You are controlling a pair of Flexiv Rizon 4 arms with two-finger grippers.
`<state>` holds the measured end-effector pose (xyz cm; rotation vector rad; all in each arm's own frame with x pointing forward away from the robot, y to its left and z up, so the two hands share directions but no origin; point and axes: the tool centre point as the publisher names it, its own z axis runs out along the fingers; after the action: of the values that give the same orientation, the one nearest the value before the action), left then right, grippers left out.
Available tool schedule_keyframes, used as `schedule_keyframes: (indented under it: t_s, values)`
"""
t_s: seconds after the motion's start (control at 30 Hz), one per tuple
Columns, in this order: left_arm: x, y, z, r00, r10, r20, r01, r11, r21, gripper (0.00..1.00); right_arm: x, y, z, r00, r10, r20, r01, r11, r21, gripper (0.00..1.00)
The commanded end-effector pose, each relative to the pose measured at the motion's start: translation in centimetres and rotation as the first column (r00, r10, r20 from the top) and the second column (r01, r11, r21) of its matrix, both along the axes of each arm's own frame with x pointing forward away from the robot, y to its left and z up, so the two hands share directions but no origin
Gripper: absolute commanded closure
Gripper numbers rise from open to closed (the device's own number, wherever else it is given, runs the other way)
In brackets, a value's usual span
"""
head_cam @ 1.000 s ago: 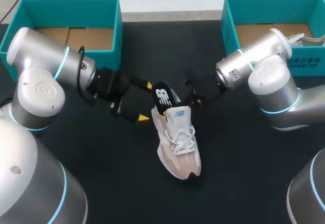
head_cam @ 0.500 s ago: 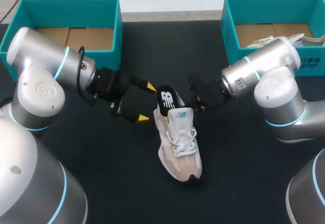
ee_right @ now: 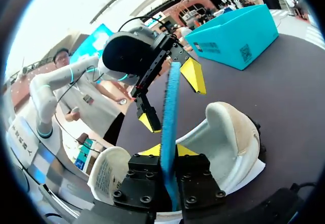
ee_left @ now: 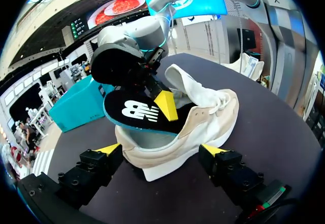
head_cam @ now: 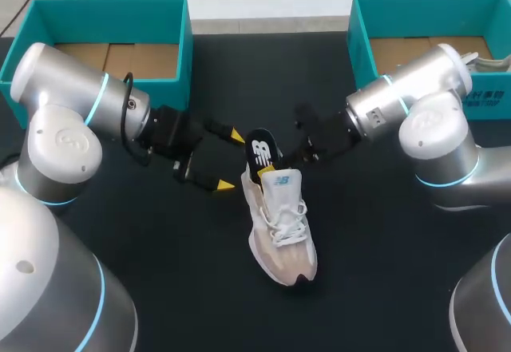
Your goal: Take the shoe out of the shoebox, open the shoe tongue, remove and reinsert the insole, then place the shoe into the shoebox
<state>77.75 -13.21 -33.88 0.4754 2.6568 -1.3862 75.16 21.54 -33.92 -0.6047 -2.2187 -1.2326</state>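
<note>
- The right hand (ee_right: 169,153) pinches the black insole (head_cam: 259,154) on edge. The insole's lower end sits in the heel opening of the shoe (head_cam: 279,224), seemingly partway in.
- The left hand (head_cam: 231,160) is spread wide just behind the shoe's heel, one finger either side, apparently not gripping, likely ready to steady it.
- The shoe lies on the black bench (head_cam: 359,288), toe pointing away from both hands.
- One teal shoebox (head_cam: 180,57) stands well beyond the heel to the left, and a second shoebox (head_cam: 359,45) to the right. Both arms crowd the heel.
</note>
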Motion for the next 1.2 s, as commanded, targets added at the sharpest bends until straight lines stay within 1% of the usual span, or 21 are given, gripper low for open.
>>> schedule_keyframes:
  t_s: [0.03, 0.17, 0.23, 0.33, 0.37, 0.5, 0.6, 0.7, 0.77, 0.83, 0.87, 0.9, 0.93, 0.97, 1.03, 1.13, 1.2]
  values:
    - [-0.1, 0.0, 0.0, 1.000, 0.001, 0.001, -0.001, 1.000, 0.002, 0.00, 0.8, 0.5, 0.2, 0.998, 0.042, -0.043, -0.044, 0.998, -0.039, 1.00]
    - [-0.1, 0.0, 0.0, 1.000, 0.001, 0.001, -0.001, 1.000, 0.002, 0.00, 0.2, 0.4, -0.3, 0.996, 0.055, -0.065, -0.058, 0.997, -0.044, 1.00]
    - [-0.1, 0.0, 0.0, 1.000, 0.001, 0.001, -0.001, 1.000, 0.002, 0.00, -0.2, 0.2, -0.8, 0.996, 0.049, -0.076, -0.052, 0.997, -0.049, 1.00]
    - [-0.1, 0.0, 0.0, 1.000, 0.001, 0.001, -0.001, 1.000, 0.002, 0.00, -1.0, -0.5, -1.8, 0.997, 0.028, -0.075, -0.035, 0.996, -0.086, 1.00]
    - [-0.1, 0.0, 0.0, 1.000, 0.001, 0.001, -0.001, 1.000, 0.002, 0.00, -1.2, -0.7, -2.0, 0.997, 0.013, -0.076, -0.018, 0.997, -0.069, 1.00]
    - [-0.1, 0.0, 0.0, 1.000, 0.001, 0.001, -0.001, 1.000, 0.002, 0.00, -2.2, -1.2, -2.7, 0.997, -0.019, -0.075, 0.014, 0.998, -0.065, 1.00]
    - [-0.1, 0.0, 0.0, 1.000, 0.001, 0.001, -0.001, 1.000, 0.002, 0.00, -2.8, -1.1, -3.0, 0.997, -0.024, -0.078, 0.019, 0.997, -0.070, 1.00]
    - [-0.1, 0.0, 0.0, 1.000, 0.001, 0.001, -0.001, 1.000, 0.002, 0.00, -3.0, -1.0, -3.1, 0.996, -0.024, -0.080, 0.019, 0.997, -0.073, 1.00]
    - [-0.1, 0.0, 0.0, 1.000, 0.001, 0.001, -0.001, 1.000, 0.002, 0.00, -3.0, -1.0, -2.9, 0.997, -0.026, -0.070, 0.020, 0.997, -0.080, 1.00]
    - [-0.1, 0.0, 0.0, 1.000, 0.001, 0.001, -0.001, 1.000, 0.002, 0.00, -2.7, -0.9, -2.3, 0.999, -0.032, -0.040, 0.029, 0.996, -0.079, 0.99]
    - [-0.1, 0.0, 0.0, 1.000, 0.001, 0.001, -0.001, 1.000, 0.002, 0.00, -2.6, -0.9, -2.0, 0.999, -0.030, -0.032, 0.028, 0.996, -0.079, 0.80]
    - [-0.1, 0.0, 0.0, 1.000, 0.001, 0.001, -0.001, 1.000, 0.002, 0.00, -2.4, -0.8, -1.7, 0.999, -0.030, -0.020, 0.029, 0.996, -0.079, 0.66]
    - [-0.1, 0.0, 0.0, 1.000, 0.001, 0.001, -0.001, 1.000, 0.002, 0.00, -2.2, -0.8, -1.4, 0.999, -0.035, -0.009, 0.034, 0.996, -0.077, 0.56]
    - [-0.1, 0.0, 0.0, 1.000, 0.001, 0.001, -0.001, 1.000, 0.002, 0.00, -2.0, -0.7, -1.1, 0.999, -0.033, -0.004, 0.033, 0.997, -0.074, 0.53]
    - [-0.1, 0.0, 0.0, 1.000, 0.001, 0.001, -0.001, 1.000, 0.002, 0.00, -1.6, -0.6, -0.6, 0.999, -0.033, 0.010, 0.034, 0.997, -0.068, 0.51]
    - [-0.1, 0.0, 0.0, 1.000, 0.001, 0.001, -0.001, 1.000, 0.002, 0.00, -1.1, -0.3, -0.2, 0.999, -0.025, 0.025, 0.027, 0.997, -0.066, 0.49]
    - [-0.1, 0.0, 0.0, 1.000, 0.001, 0.001, -0.001, 1.000, 0.002, 0.00, -0.7, -0.2, 0.0, 0.999, -0.021, 0.032, 0.023, 0.998, -0.065, 0.50]
